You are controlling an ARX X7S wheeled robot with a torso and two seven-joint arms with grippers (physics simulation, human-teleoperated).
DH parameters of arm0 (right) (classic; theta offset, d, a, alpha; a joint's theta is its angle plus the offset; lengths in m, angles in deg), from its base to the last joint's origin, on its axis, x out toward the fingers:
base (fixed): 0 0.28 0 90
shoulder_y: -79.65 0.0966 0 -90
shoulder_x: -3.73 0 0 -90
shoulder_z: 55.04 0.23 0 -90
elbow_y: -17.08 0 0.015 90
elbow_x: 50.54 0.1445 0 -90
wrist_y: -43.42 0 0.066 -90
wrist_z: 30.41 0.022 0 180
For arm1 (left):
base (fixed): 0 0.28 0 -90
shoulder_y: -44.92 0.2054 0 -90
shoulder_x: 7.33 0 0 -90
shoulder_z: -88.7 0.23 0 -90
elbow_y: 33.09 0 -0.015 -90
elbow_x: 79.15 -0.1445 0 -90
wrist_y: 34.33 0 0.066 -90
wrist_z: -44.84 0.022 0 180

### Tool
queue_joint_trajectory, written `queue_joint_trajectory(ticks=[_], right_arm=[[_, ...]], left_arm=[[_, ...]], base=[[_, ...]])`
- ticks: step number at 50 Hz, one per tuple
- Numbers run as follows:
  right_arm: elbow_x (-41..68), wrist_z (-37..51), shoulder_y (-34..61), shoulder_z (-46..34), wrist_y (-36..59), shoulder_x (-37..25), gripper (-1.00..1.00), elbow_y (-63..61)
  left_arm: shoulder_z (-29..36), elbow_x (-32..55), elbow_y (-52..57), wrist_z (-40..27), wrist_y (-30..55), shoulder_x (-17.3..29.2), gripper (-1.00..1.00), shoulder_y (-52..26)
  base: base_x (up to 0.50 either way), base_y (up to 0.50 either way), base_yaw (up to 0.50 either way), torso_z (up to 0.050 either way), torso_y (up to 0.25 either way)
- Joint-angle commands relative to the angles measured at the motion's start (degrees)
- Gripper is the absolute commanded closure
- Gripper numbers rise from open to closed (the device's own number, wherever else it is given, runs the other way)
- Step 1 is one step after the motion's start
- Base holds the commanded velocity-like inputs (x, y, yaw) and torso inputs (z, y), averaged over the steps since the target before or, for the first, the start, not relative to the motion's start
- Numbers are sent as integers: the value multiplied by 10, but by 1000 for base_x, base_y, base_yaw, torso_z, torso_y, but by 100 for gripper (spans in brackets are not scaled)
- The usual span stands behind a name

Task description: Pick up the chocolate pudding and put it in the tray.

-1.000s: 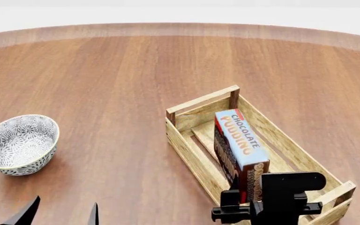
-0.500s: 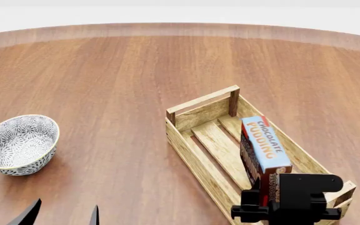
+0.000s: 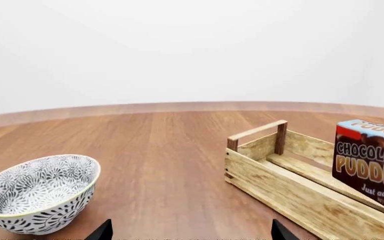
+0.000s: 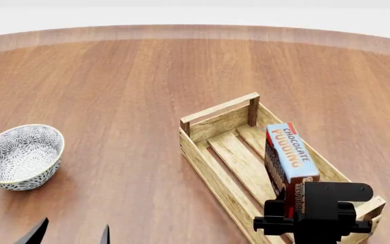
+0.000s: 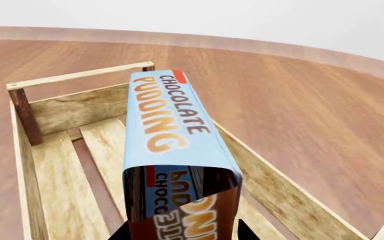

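The chocolate pudding [image 4: 288, 155] is a light-blue carton with orange lettering and dark brown sides. My right gripper [image 4: 291, 201] is shut on its near end and holds it inside the tray [image 4: 217, 175], a long light-wood slatted crate, along the tray's right side. Whether the carton touches the slats I cannot tell. In the right wrist view the carton [image 5: 172, 130] fills the space between the black fingers [image 5: 120, 234], with the tray's slats [image 5: 58, 175] below. The left wrist view shows the tray [image 3: 279, 192] and the carton [image 3: 372, 162]. My left gripper [image 4: 71, 235] is open and empty at the near left.
A grey-white patterned bowl [image 4: 20, 156] stands on the brown wooden table [image 4: 127, 81] at the left, also in the left wrist view [image 3: 37, 192]. The tray's raised bar handle [image 4: 221, 109] is at its far end. The table's curved far edge runs across the back.
My right gripper has carried the carton to the right inside the tray, from the middle to along its right side. The left gripper has hardly moved.
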Motion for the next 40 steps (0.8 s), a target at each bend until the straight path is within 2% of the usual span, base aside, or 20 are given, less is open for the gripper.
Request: queue_joint_trajectory(ticks=[1,13,14,36,40], right_arm=[[-25,-8,27,0,-19,9,100,47],[-25,-12,36,0,-27,11,100,68],[-26,-11,36,0,-27,12,-100,70],[-19,2,12,0,3,-3,-100,4],[0,18,-28,9,37,-22,-100,-106]], left_arm=[[2,1,-16,1,-10,-1,-100,-2],[4,3,-9,-3,-5,1,-100,-2],[6,2,-12,-3,-7,0,-100,-3],[9,6,7,-9,3,7,-100,-4],[8,9,37,-16,19,14,-100,-3]], base=[[0,0,0,0,0],[0,0,0,0,0],[0,0,0,0,0],[0,0,0,0,0],[0,0,0,0,0]])
